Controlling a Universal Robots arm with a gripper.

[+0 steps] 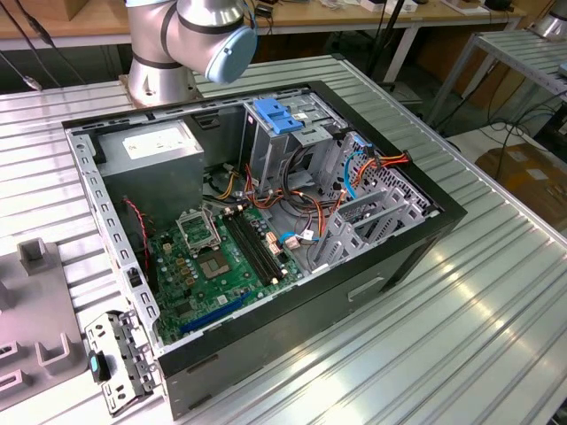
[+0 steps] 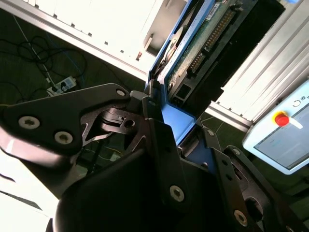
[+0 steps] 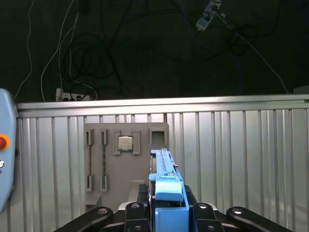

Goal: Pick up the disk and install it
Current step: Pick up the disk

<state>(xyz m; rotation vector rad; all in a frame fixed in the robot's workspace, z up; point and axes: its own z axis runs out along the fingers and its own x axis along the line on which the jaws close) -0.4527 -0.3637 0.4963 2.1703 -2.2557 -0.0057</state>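
My gripper (image 3: 166, 195) is shut on the disk (image 3: 163, 166), which stands on edge between the black fingers (image 3: 212, 212) with its blue plastic side bracket showing. In the second wrist view the gripper (image 2: 169, 118) clamps the disk (image 2: 203, 43) by the blue bracket, and the green circuit-board underside with its connector faces the camera. The disk hangs in the air above the ribbed metal table (image 3: 241, 159). In the exterior view the arm's base and a grey-and-blue joint (image 1: 208, 35) stand behind the open computer case (image 1: 266, 221).
The case holds a motherboard (image 1: 221, 257), a grey power-supply box (image 1: 155, 146), loose cables and a metal drive cage with a blue latch (image 1: 279, 115). A grey fixture plate (image 3: 125, 159) carrying a chip lies on the table. A pendant with a red button (image 2: 282, 118) sits nearby.
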